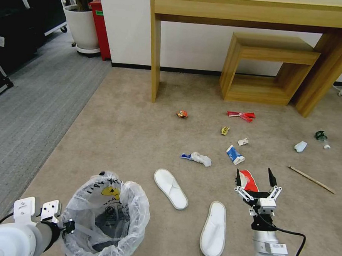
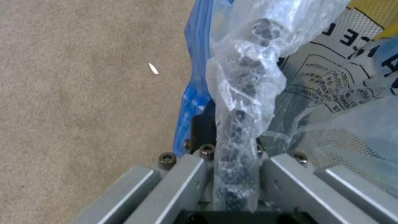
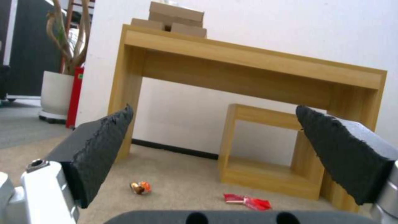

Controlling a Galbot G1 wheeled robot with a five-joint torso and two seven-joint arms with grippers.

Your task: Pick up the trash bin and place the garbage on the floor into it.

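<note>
In the head view, the left gripper (image 1: 69, 227) is clamping the near-left rim of the trash bin (image 1: 107, 216), which is sitting upright with its mouth facing up, well to the left of the near white slipper (image 1: 213, 229). The right gripper (image 1: 255, 182) is hovering just beyond that slipper's toe with its fingers spread wide and holding nothing, over a red-and-white wrapper (image 1: 248, 180) on the floor (image 1: 132, 129). The slipper's long axis is running away from the robot, leaning slightly right; the second slipper (image 1: 170, 188), between it and the bin, is angling toward far-left.

In the left wrist view, the left gripper (image 2: 234, 174) is pinching the bagged rim of the trash bin (image 2: 323, 93) between closed fingers, above bare carpet.

In the right wrist view, the right gripper's pads (image 3: 101, 149) are standing apart, facing the wooden desk (image 3: 248, 62), with an orange packet (image 3: 141, 187) and a red wrapper (image 3: 248, 201) lying beyond.

The bin seems secured, so collecting is beginning; next, the right gripper likely needs lowering onto the wrapper beneath it and closing.
</note>
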